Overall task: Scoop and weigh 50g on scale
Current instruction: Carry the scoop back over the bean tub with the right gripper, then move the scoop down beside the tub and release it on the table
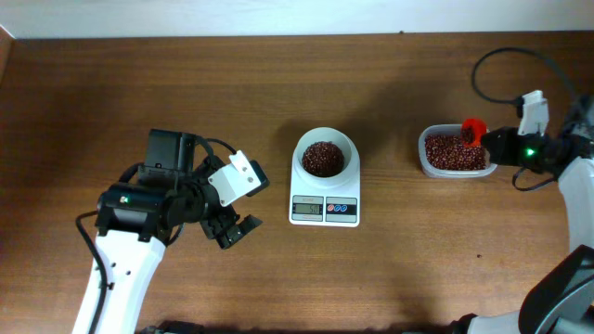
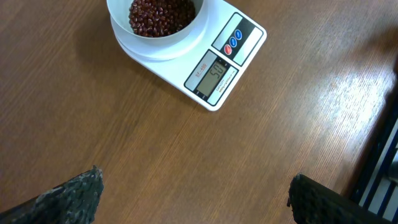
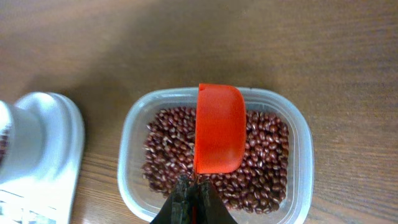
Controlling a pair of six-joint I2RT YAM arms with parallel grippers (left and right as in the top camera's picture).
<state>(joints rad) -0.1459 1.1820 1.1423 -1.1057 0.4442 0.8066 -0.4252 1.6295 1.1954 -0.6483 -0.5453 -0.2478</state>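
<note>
The scale (image 1: 325, 210) sits near the middle of the wooden table (image 1: 111, 93), its display (image 2: 212, 76) and round buttons on the edge nearest the robot. The display's digits are too small to read with certainty. A white bowl (image 1: 325, 158) stands on the scale's platform and holds a heap of dark reddish-brown beans (image 1: 322, 159) that covers its bottom. To the left of the scale and apart from it, the left gripper (image 1: 234, 230) hovers over bare wood; its fingers (image 2: 68, 196) are spread wide with nothing between them, and in the left wrist view the scale lies ahead of them. Well to the right of the scale stands a clear plastic tub (image 1: 422, 153) holding more of the same beans. The right gripper (image 3: 193, 196) is clamped tight on the handle of a red scoop (image 3: 217, 127), which hangs above the tub with its cup over the beans there. Whether the scoop touches those beans cannot be told, nor can what is inside its cup.
</note>
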